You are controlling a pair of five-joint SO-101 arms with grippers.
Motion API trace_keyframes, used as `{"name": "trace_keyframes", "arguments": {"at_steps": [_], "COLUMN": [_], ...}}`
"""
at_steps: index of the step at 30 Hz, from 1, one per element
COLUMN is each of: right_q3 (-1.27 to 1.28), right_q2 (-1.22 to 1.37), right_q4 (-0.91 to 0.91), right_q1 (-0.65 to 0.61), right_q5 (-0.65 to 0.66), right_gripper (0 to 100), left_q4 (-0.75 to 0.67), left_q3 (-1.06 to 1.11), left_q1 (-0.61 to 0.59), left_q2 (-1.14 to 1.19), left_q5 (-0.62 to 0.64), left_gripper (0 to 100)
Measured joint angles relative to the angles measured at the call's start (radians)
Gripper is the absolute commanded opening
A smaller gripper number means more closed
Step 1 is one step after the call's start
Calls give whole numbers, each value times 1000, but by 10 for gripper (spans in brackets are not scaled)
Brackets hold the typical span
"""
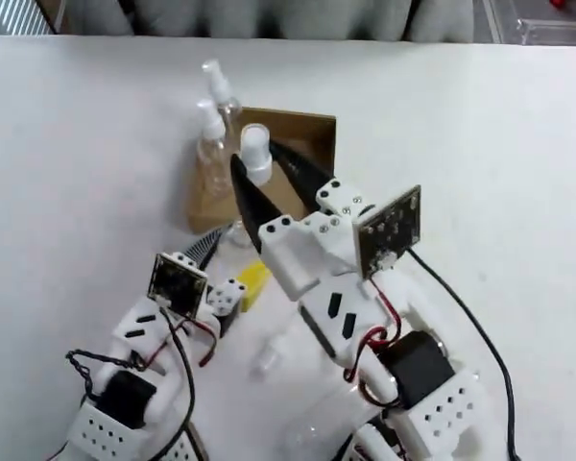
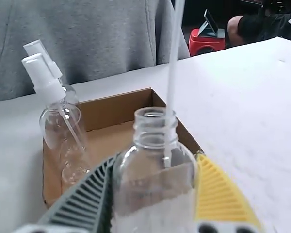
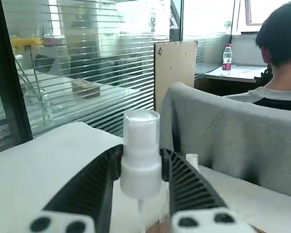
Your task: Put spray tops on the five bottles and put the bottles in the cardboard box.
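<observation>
Clamped between the grey and yellow jaws of the left gripper (image 2: pixel 156 162) stands a clear, open-necked bottle (image 2: pixel 153 194), just in front of the cardboard box (image 2: pixel 116 104). The right gripper (image 3: pixel 141 150) pinches a white spray top (image 3: pixel 140 131) above it, its tube (image 2: pixel 172 73) dipping into the neck. Two capped bottles (image 2: pixel 63 126) stand in the box on the white table (image 2: pixel 242 97). Grey fabric (image 2: pixel 87 39) hangs behind.

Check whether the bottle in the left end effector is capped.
Uncapped: the bottle has an open neck; only the tube of the spray top dips inside.
</observation>
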Motion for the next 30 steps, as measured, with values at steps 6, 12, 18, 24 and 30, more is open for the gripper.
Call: {"name": "trace_keyframes", "arguments": {"at_steps": [6,12,18,24,30], "right_q3": [61,130,157,157,157], "right_q2": [0,0,0,0,0], "right_q4": [0,0,44,78,81], "right_q1": [-5,-5,-51,-68,-71], "right_q5": [0,-2,-2,0,0], "right_gripper": [15,16,19,117,140], "left_q4": [-9,-14,-14,-14,-17], "left_q3": [0,0,0,0,0], "left_q1": [2,3,3,3,-2], "left_q2": [0,0,0,0,0], "left_q5": [0,0,0,0,0], "left_gripper": [21,21,21,21,21]}}
